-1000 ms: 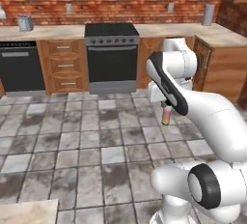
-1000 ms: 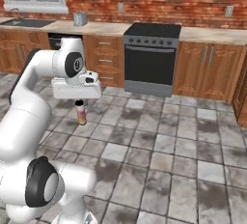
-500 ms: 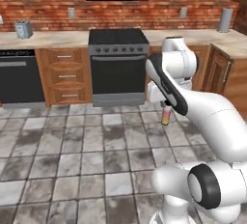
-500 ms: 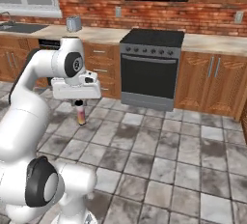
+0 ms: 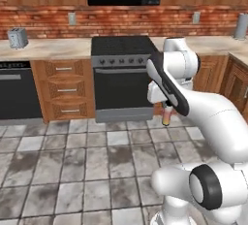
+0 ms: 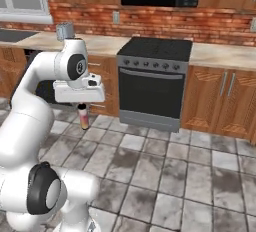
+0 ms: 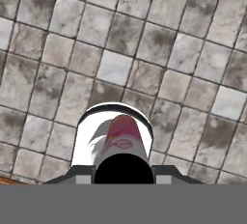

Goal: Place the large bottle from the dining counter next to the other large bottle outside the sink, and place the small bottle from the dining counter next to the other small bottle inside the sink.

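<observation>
Grey mottled stone floor tiles (image 5: 87, 166) run up to a black stove (image 6: 152, 83) set between wooden cabinets under a red brick wall. The jaws are clamped on a bottle (image 6: 83, 116), held upright above the floor left of the stove; its rounded body carries a red label (image 7: 123, 133), unreadable.

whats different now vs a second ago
The base has driven on, so the whole view shifted: the black stove now sits mid-frame in the left base view and the grey toaster has come nearer. The gripper stays shut on the small pale bottle with a black cap, hanging over the tiled floor as before.
</observation>
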Robot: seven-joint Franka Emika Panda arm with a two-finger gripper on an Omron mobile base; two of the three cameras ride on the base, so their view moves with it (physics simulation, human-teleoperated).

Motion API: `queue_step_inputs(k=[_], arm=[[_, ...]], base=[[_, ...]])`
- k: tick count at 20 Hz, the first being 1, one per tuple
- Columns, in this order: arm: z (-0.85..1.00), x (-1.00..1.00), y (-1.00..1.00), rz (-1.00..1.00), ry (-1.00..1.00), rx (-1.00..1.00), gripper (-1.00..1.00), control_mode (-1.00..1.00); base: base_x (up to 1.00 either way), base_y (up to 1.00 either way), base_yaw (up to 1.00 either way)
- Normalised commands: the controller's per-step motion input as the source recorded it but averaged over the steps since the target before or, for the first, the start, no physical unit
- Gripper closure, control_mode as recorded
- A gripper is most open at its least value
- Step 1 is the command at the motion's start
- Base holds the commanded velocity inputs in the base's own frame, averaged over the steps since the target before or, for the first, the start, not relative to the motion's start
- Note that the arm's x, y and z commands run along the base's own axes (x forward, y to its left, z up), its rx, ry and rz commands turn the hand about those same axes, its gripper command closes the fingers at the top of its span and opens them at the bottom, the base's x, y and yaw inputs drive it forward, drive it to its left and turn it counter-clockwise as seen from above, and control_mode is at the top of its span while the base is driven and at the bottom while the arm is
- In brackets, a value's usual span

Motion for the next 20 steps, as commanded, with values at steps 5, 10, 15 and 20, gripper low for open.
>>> queue_step_inputs(k=[5,10,15,20], arm=[[0.00,0.00,0.00,0.00,0.00,0.00,1.00,1.00],[0.00,0.00,0.00,0.00,0.00,0.00,1.00,1.00],[0.00,0.00,0.00,0.00,0.00,0.00,1.00,1.00],[0.00,0.00,0.00,0.00,0.00,0.00,1.00,1.00]], base=[[0.99,0.74,-0.11],[0.83,0.97,-0.17],[0.35,0.87,-0.10],[0.24,0.95,-0.08]])
